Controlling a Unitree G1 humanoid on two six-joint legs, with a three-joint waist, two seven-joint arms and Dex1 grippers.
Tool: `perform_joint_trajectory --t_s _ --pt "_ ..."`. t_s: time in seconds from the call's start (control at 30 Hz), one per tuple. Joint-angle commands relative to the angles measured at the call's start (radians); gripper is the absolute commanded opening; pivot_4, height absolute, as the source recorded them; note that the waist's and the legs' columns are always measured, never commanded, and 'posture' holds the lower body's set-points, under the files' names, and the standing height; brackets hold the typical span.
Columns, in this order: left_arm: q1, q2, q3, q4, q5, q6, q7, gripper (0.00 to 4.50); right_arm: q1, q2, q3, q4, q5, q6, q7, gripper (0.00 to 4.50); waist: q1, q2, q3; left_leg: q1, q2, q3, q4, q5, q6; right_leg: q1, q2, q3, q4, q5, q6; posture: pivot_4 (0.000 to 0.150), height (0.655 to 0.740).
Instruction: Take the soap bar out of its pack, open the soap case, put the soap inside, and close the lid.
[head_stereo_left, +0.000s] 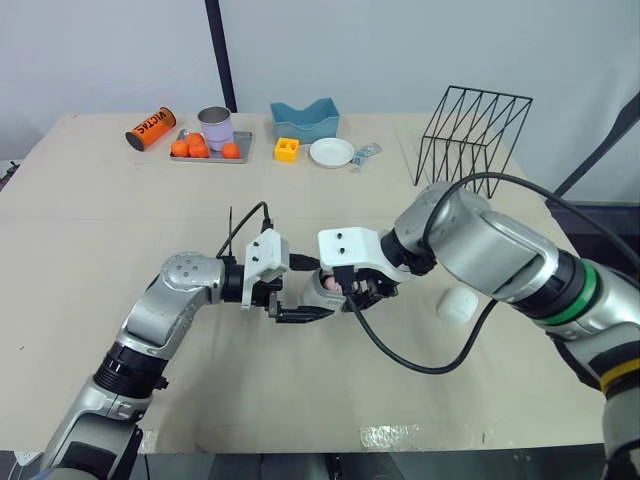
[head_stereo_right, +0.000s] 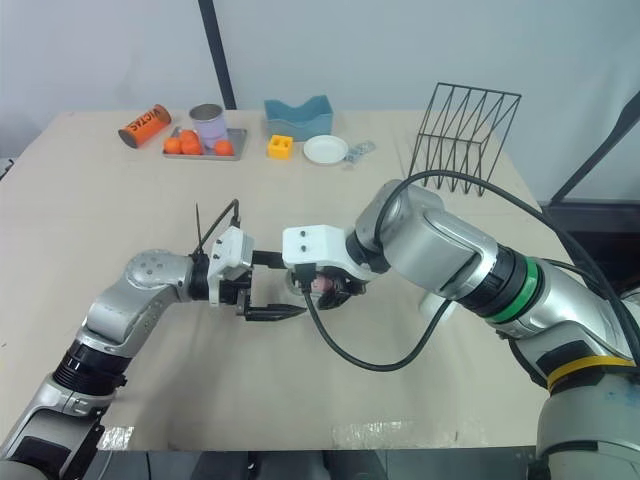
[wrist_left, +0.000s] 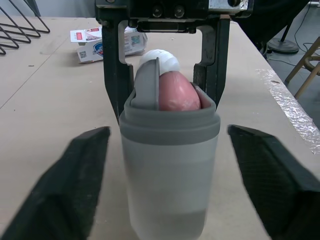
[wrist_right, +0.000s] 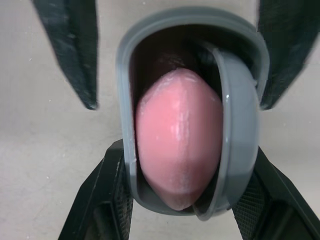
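The pink soap (wrist_right: 177, 150) sits inside the grey soap case (wrist_left: 170, 165), upright above the bench (head_stereo_left: 120, 220). The right gripper (wrist_right: 187, 155) jaws clamp the case, apparently by its sides. The left gripper (wrist_left: 167, 135) jaws spread wide, flanking it.

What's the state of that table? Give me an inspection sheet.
Surface: tan table, tape at near edge.
Job's things: grey soap case upright, lid open, pink soap inside; soap pack lying on the table.
Clutter: can, tray of oranges, tin, blue dish, yellow block, plate, wire rack at far edge; white lump near right arm.
Grippers: right gripper shut on the case; left gripper open, fingers clear of it.
Cables: black cable loops under right arm.
Surroundings: pale wall, black pole.
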Motion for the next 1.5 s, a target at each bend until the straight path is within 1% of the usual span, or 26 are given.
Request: perform_joint_trajectory --t_s 0.03,0.4,0.43,0.53,0.67,0.73,0.77,0.83,0.87,0.9,1.0,1.27,1.43,1.5 --pt "-0.026 -0.007 0.004 -0.019 0.002 -0.011 0.007 2.82 -0.018 0.005 -0.041 -0.021 -0.007 0.001 0.005 1.98 0.0 0.0 0.0 0.0 0.0 0.0 0.0 0.0 0.0 0.0 0.0 0.0 0.0 0.0 0.0 0.15 0.74" --pt "-0.024 -0.007 -0.003 -0.019 0.013 -0.008 0.004 2.82 -0.023 0.021 -0.051 -0.034 0.006 0.028 0.007 1.98 0.0 0.0 0.0 0.0 0.0 0.0 0.0 0.0 0.0 0.0 0.0 0.0 0.0 0.0 0.0 0.15 0.74" --pt "-0.024 -0.007 -0.004 -0.021 0.011 -0.003 0.003 2.3 -0.024 0.023 -0.051 -0.035 0.007 0.031 0.007 1.98 0.0 0.0 0.0 0.0 0.0 0.0 0.0 0.0 0.0 0.0 0.0 0.0 0.0 0.0 0.0 0.15 0.74" --pt "-0.022 -0.005 -0.004 -0.028 0.01 0.004 0.0 1.94 -0.027 0.032 -0.059 -0.035 0.014 0.045 0.005 1.98 0.0 0.0 0.0 0.0 0.0 0.0 0.0 0.0 0.0 0.0 0.0 0.0 0.001 0.0 0.0 0.15 0.74" --pt "-0.015 -0.002 -0.007 -0.034 0.012 0.005 -0.005 1.94 -0.029 0.051 -0.087 -0.039 0.037 0.068 -0.001 1.98 0.0 0.0 0.0 0.0 0.0 -0.001 0.0 0.0 0.0 0.0 0.0 -0.001 0.001 0.0 0.0 0.15 0.74" --pt "-0.011 -0.001 -0.01 -0.036 0.016 0.003 -0.005 1.94 -0.022 0.057 -0.103 -0.044 0.045 0.068 -0.007 2.98 0.0 0.0 0.0 0.0 0.0 -0.001 0.0 0.0 0.0 0.0 0.0 -0.001 0.001 0.0 0.0 0.15 0.74" --pt "-0.009 0.0 -0.01 -0.036 0.02 0.0 -0.002 1.94 -0.02 0.06 -0.109 -0.044 0.048 0.07 -0.012 3.26 -0.001 0.0 0.0 0.0 0.0 -0.001 0.0 0.0 0.0 0.0 0.0 -0.001 0.001 0.0 0.0 0.15 0.74" --pt "-0.008 0.0 -0.007 -0.034 0.023 -0.007 0.004 1.94 -0.012 0.064 -0.12 -0.04 0.049 0.072 -0.023 4.18 0.0 0.0 0.0 0.001 0.0 -0.001 0.0 0.0 0.0 0.001 0.0 -0.001 0.002 0.0 0.0 0.15 0.74" --pt "-0.007 0.0 -0.005 -0.032 0.022 -0.01 0.005 1.94 -0.008 0.063 -0.124 -0.039 0.05 0.071 -0.026 4.38 0.0 0.0 0.0 0.001 0.0 -0.002 0.0 0.0 0.0 0.001 0.0 -0.002 0.002 0.0 0.0 0.15 0.74" --pt "-0.005 0.002 -0.002 -0.032 0.021 -0.01 0.006 1.94 -0.004 0.063 -0.132 -0.038 0.057 0.078 -0.028 4.46 0.0 0.0 0.0 0.001 0.0 -0.002 0.0 0.0 0.0 0.001 0.0 -0.002 0.002 0.0 0.0 0.15 0.74" --pt "0.003 0.011 0.008 -0.031 0.019 -0.016 0.007 1.94 0.009 0.053 -0.142 -0.03 0.059 0.075 -0.037 4.46 0.0 0.0 0.0 0.001 0.0 -0.002 0.001 0.0 0.0 0.002 0.0 -0.002 0.001 0.0 0.0 0.15 0.74" --pt "0.063 0.057 0.076 -0.053 -0.014 -0.028 0.019 1.94 0.106 -0.032 -0.205 -0.005 0.037 0.002 -0.079 4.46 0.0 0.0 0.0 0.003 0.0 -0.002 0.0 0.0 0.0 0.003 0.0 -0.002 0.001 0.0 0.0 0.15 0.74" --pt "0.107 0.054 0.133 -0.077 -0.048 -0.02 0.043 1.94 0.211 -0.014 -0.359 -0.011 0.064 -0.054 -0.155 4.46 0.0 0.0 0.0 0.003 0.0 -0.002 0.0 0.0 0.0 0.005 0.0 -0.002 0.0 0.0 0.0 0.15 0.74" --pt "0.17 0.052 0.177 -0.114 -0.068 -0.029 0.074 1.94 0.305 0.035 -0.509 -0.034 0.106 -0.034 -0.238 4.46 -0.001 0.0 0.0 0.003 0.0 -0.003 0.0 0.0 0.0 0.005 0.0 -0.003 0.0 0.0 0.0 0.15 0.74"
